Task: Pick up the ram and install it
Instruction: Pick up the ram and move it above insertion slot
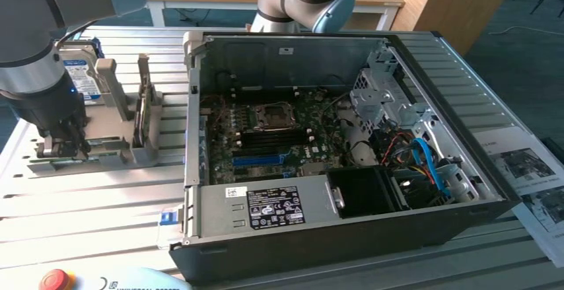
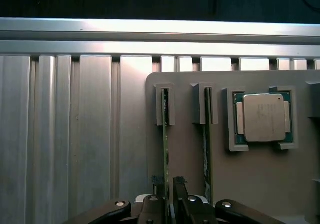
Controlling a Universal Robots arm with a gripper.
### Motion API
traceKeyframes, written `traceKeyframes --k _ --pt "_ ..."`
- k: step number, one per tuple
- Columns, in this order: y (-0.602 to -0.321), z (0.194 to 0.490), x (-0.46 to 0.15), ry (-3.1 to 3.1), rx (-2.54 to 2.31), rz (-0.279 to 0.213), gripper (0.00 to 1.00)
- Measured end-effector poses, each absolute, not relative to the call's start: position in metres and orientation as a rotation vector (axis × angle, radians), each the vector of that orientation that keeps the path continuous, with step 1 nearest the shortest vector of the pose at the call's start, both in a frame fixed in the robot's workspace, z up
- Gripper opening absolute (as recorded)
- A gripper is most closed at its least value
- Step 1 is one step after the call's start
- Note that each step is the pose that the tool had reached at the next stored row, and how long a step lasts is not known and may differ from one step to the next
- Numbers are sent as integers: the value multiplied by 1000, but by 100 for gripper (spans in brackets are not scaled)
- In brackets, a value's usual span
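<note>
The ram (image 2: 165,149) stands on its long edge in a slot of the grey holder (image 2: 250,184). A second stick (image 2: 206,144) stands in the neighbouring slot, and the processor (image 2: 263,118) lies flat in its pocket just beyond that.

The pincer (image 2: 170,199) is down over the middle of the first stick and lined up with it. The angle is poor, so I cannot tell whether it is clenched on the board or merely set astride it.

I judge the stick to be light, stiff and thin, but fragile. Its bare chips and edge contacts would not tolerate twisting or a hard squeeze. The flat faces near the upper edge look the best place to hold it, so it can lift straight out of the slot.

In the exterior view the holder sits at about nine o'clock from the open computer case (image 1: 352,244), with the hard drive (image 1: 81,78) at its twelve o'clock end. Both rest on a ribbed aluminium counter (image 1: 97,204), a hard and probably slick surface.

The dark memory slots (image 1: 264,143) lie near the case's centre, hemmed in by cables at three o'clock and the case wall at nine. That leaves room only for a vertical approach.
</note>
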State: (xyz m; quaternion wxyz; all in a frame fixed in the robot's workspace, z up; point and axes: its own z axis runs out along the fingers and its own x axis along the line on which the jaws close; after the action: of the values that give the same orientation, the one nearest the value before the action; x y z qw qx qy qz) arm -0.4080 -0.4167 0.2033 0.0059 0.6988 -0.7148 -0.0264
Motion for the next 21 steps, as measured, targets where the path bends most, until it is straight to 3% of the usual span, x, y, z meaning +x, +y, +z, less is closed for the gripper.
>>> traceKeyframes --k 21 --pt "-417 201 -408 -2191 2232 -82 21"
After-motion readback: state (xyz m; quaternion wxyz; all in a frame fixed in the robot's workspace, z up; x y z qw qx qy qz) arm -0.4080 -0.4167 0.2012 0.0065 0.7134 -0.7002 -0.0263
